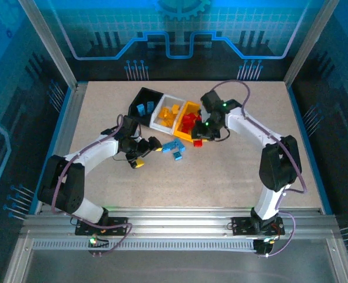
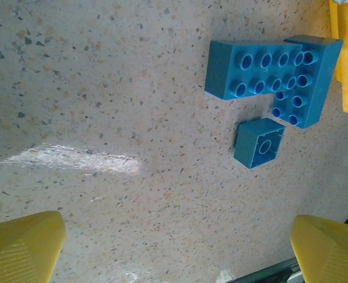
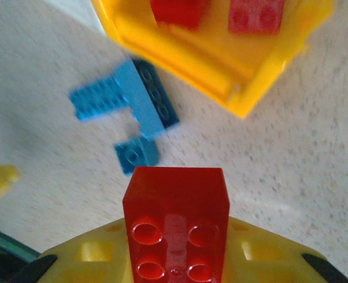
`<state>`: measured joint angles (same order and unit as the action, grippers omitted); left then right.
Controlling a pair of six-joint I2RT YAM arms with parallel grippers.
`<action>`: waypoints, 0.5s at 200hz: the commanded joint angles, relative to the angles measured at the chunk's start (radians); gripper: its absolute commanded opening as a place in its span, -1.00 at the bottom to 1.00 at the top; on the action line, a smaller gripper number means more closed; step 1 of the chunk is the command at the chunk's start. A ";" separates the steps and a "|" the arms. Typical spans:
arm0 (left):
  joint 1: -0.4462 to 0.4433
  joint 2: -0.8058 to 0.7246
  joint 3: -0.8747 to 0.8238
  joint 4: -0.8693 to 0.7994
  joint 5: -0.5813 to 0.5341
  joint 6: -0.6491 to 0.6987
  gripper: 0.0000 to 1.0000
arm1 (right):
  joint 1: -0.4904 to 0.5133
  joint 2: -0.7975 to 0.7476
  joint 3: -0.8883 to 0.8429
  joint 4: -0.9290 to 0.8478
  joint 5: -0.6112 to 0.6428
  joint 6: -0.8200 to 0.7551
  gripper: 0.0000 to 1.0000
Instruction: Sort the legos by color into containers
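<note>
Three joined bins stand at the back: the black bin [image 1: 137, 99] holds light blue bricks, the white bin [image 1: 159, 122] yellow-orange ones, and the yellow-orange bin [image 1: 182, 134] [image 3: 232, 88] red ones. Three light blue bricks [image 1: 174, 148] lie on the table in front of them: a long one [image 2: 256, 68], a second one [image 2: 308, 88] over its end, and a small square one [image 2: 259, 143]. My left gripper [image 1: 146, 153] [image 2: 176, 247] is open just left of them, with nothing between its yellow pads [image 2: 20, 247]. My right gripper [image 1: 198, 140] [image 3: 176, 259] is shut on a red brick [image 3: 176, 224] near the yellow-orange bin's front corner.
The table [image 1: 221, 177] is speckled beige, walled by a metal frame and blue panels. The yellow-orange bin's edge [image 2: 347, 59] lies just right of the blue bricks. Both arms reach in towards the middle, their grippers close on either side of the loose bricks.
</note>
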<state>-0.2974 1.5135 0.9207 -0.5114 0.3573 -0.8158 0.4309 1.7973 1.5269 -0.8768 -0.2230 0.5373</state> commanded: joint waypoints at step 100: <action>-0.013 -0.104 0.072 -0.235 -0.076 0.234 0.98 | -0.103 0.414 0.485 -0.006 -0.122 0.135 -0.41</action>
<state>-0.2989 1.4162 0.9436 -0.6769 0.3099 -0.6598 0.3424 2.1811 1.9419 -0.8421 -0.3229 0.6514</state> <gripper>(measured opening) 0.989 0.320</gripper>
